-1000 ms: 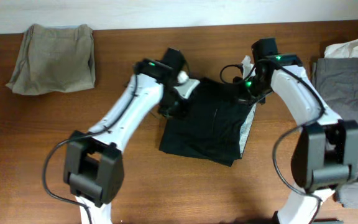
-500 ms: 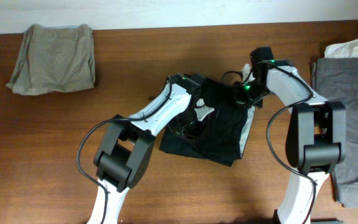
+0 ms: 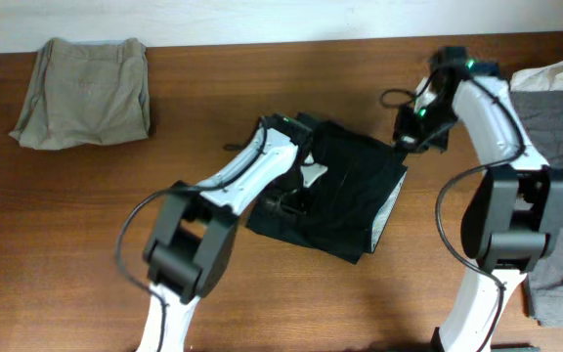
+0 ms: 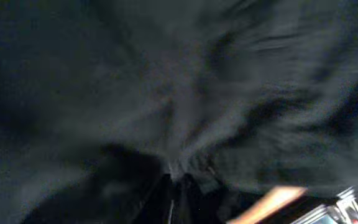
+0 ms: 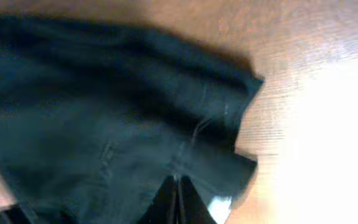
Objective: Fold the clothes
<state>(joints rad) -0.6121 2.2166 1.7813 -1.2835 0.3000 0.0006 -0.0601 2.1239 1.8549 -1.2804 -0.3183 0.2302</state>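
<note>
Black shorts (image 3: 345,191): lie at the middle of the table (image 3: 213,117), partly folded and skewed to its edges, with a strip of pale lining (image 3: 389,210) showing along the right side.
Long axis: appears to run from the far edge toward the near edge, leaning a little to the left.
Left gripper (image 3: 291,202): sits on the garment's left half, with cloth on every side. Its wrist view is filled with black fabric.
Left grip: creases run toward the fingertips, but the blur hides whether cloth is pinched, so it cannot be told.
Right gripper (image 3: 411,137): is at the far right corner, just off or on the hem, with the shorts lying to its left and nearer the robot.
Right grip: the tips look close together, but it cannot be told whether they hold cloth.
Nearer arm: the left, judged from the overhead view.
Coming move: probably turns on carrying one side across that axis.
Bystanders: a beige garment (image 3: 84,78) far left and a grey garment (image 3: 555,147) far right, both well apart.
</note>
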